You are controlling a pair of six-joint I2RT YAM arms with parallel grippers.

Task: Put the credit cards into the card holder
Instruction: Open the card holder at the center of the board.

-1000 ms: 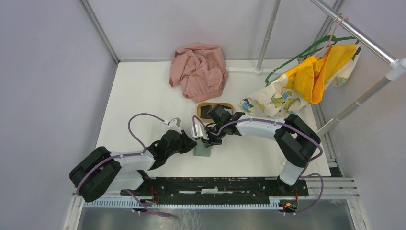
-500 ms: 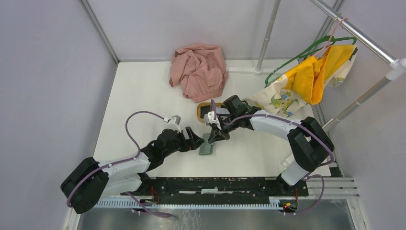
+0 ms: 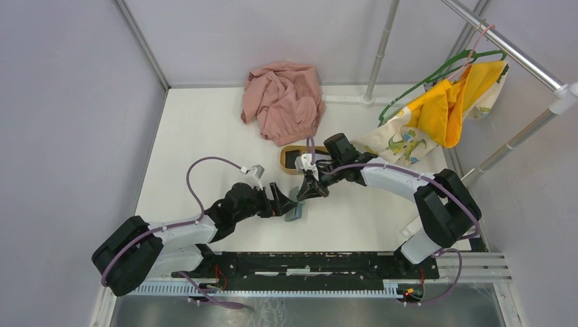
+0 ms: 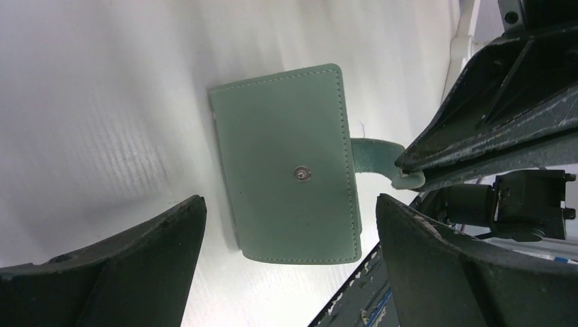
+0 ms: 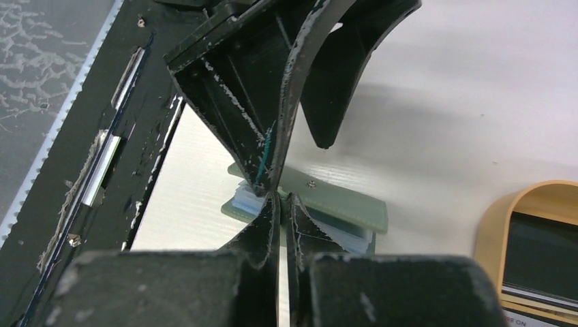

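Left pincer (image 3: 285, 199) spread wide over card holder (image 4: 286, 163) on bench (image 3: 204, 136); right pincer (image 5: 279, 195) pinching its strap (image 4: 371, 155).

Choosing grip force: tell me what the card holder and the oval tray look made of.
The card holder: likely leather or faux leather, matte grey-green, with stitched edges and a metal snap stud. The oval tray: seemingly wood, smooth tan finish; grain is not discernible.
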